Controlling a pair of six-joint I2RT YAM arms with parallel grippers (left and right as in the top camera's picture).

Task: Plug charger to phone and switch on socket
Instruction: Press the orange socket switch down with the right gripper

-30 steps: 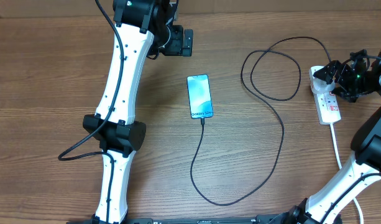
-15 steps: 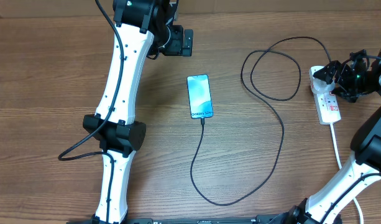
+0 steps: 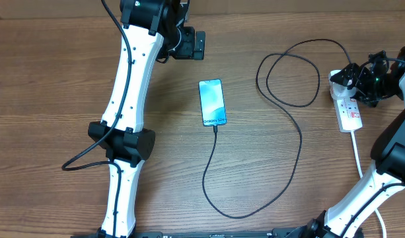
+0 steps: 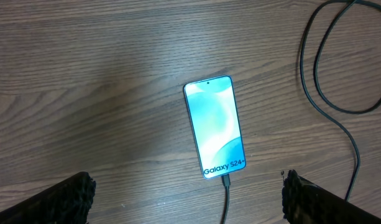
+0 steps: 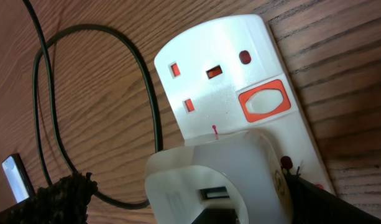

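Observation:
The phone lies flat mid-table, screen lit; it also shows in the left wrist view. The charger's black cable has its plug tip in the phone's near short edge, and it loops right to a white adapter seated in the socket strip. My right gripper is open, with its fingers either side of the adapter. The strip's orange-red switch lies just on the near side of the adapter. My left gripper is open and empty, beyond the phone.
The strip's thick white cord runs toward the near edge at the right. The cable's loop lies between the phone and the strip. The left arm stretches across the table's left side.
My right gripper has shifted slightly toward the far end of the strip. The phone, the cable and the left arm have not moved.

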